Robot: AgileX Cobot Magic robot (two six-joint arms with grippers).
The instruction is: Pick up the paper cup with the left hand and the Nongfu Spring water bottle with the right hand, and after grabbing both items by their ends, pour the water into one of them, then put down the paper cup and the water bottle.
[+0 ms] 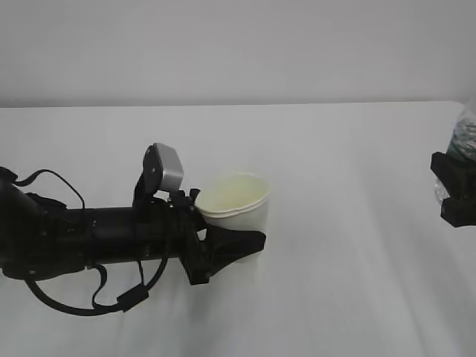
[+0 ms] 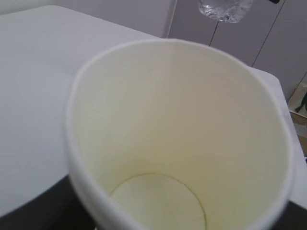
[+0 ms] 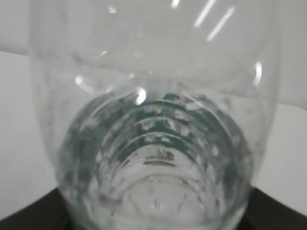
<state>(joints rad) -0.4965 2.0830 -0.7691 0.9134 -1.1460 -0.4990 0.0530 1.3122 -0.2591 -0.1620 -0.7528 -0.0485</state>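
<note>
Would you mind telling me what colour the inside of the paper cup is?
Pale cream-yellow inside the paper cup; the left wrist view shows it best.

You have the paper cup (image 1: 234, 204) upright near the middle of the white table (image 1: 335, 260) — white outside, cream-yellow inside, rolled rim, its floor showing no water. Far to that cup's right, at the table's edge, your right gripper holds up the Nongfu Spring water bottle (image 1: 466, 141) — clear, ribbed, dark green label, mostly out of view.

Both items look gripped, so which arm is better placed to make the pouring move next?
Probably the right: its end effector holds the water bottle. The left end effector holds the paper cup, apparently dry inside.
</note>
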